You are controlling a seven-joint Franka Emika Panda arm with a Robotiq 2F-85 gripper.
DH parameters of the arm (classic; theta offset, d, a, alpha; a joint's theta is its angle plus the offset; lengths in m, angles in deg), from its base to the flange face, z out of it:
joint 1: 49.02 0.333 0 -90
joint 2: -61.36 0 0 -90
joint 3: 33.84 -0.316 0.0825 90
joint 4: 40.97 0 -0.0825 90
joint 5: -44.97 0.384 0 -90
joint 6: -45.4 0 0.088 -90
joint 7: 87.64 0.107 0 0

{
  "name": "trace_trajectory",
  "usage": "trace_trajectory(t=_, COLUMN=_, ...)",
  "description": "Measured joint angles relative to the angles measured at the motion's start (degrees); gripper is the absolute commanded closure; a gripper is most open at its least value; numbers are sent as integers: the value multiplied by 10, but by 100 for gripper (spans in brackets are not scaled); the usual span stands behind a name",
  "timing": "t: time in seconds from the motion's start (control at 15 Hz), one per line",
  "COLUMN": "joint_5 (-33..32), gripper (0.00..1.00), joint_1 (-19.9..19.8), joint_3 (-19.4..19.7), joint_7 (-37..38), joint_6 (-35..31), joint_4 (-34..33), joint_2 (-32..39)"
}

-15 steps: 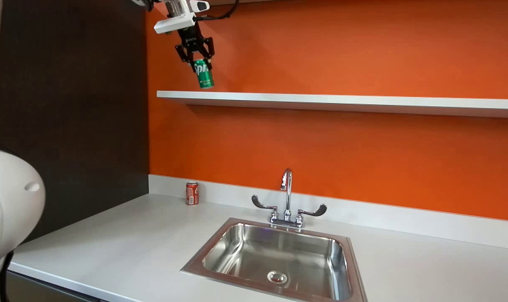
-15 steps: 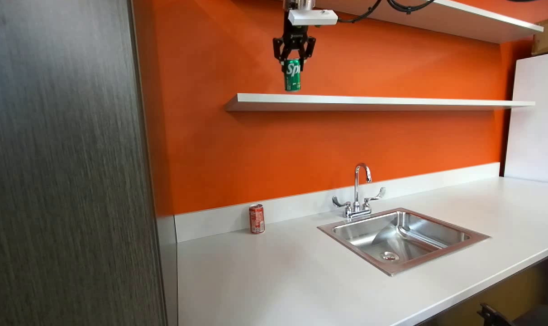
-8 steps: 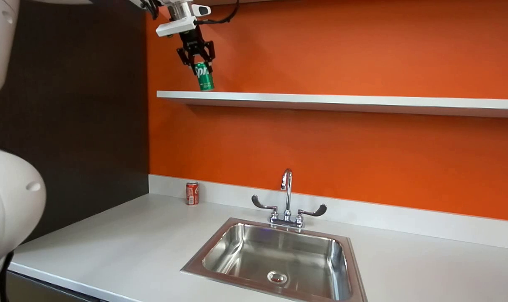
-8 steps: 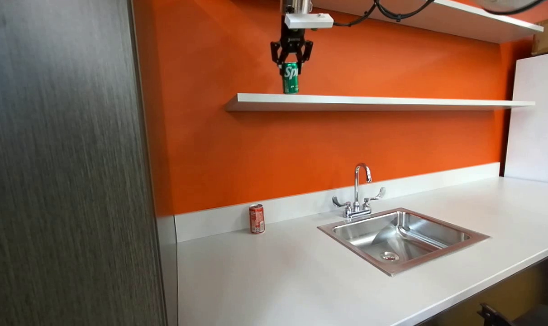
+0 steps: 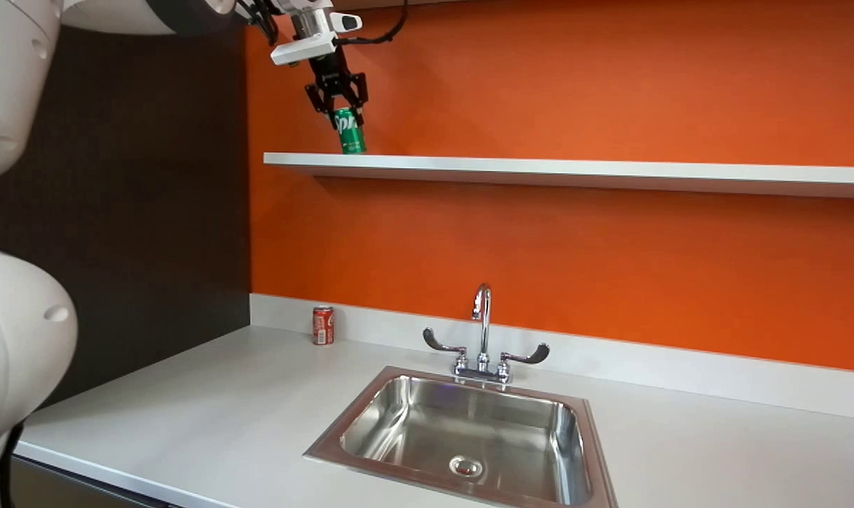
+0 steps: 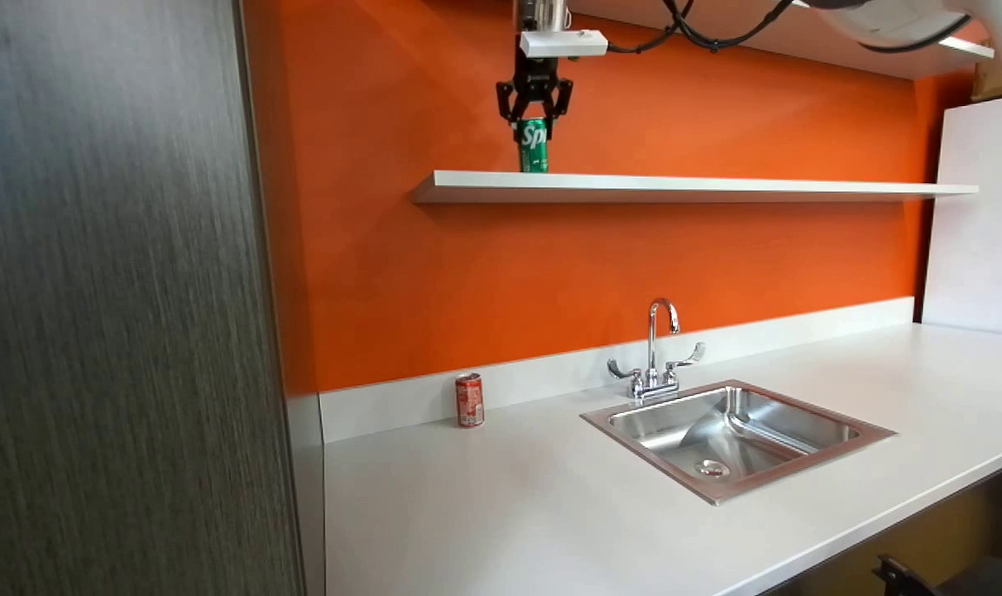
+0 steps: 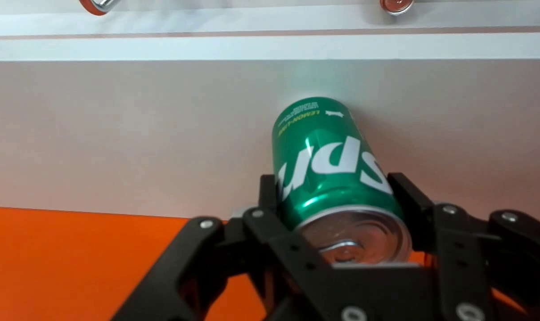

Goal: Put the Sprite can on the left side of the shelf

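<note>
The end effector (image 6: 534,134) clasped the Sprite can (image 7: 327,160) by its upper part, near the left end of the shelf (image 6: 716,188), base touching or just above it; which, the views left unclear. Carrying looked nearly complete; release and withdrawal remained.

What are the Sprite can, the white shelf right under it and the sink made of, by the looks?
Sprite can: metal, likely aluminium; glossy green print, bare silvery rim.
Shelf: possibly laminate-faced board; smooth white, a faint green cast beside the Sprite can suggesting slight sheen; its core is hidden.
Sink: most likely stainless steel; grey, shiny, with streaky reflections.
</note>
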Motion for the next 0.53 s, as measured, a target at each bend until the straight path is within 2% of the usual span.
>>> trace_trajectory(t=0.07, joint_5=0, gripper=45, joint_1=0, joint_3=1, joint_7=0, joint_6=4, joint_4=-8, joint_2=5)
trace_trajectory(t=0.13, joint_5=0, gripper=12, joint_1=0, joint_3=3, joint_7=0, joint_6=7, joint_4=-17, joint_2=11)
trace_trajectory(t=0.2, joint_5=0, gripper=10, joint_1=0, joint_3=4, joint_7=0, joint_6=10, joint_4=-25, joint_2=16)
trace_trajectory(t=0.33, joint_5=0, gripper=0, joint_1=0, joint_3=7, joint_7=1, joint_6=15, joint_4=-42, joint_2=27)
trace_trajectory(t=0.53, joint_5=0, gripper=0, joint_1=0, joint_3=11, joint_7=1, joint_6=24, joint_4=-64, joint_2=42)
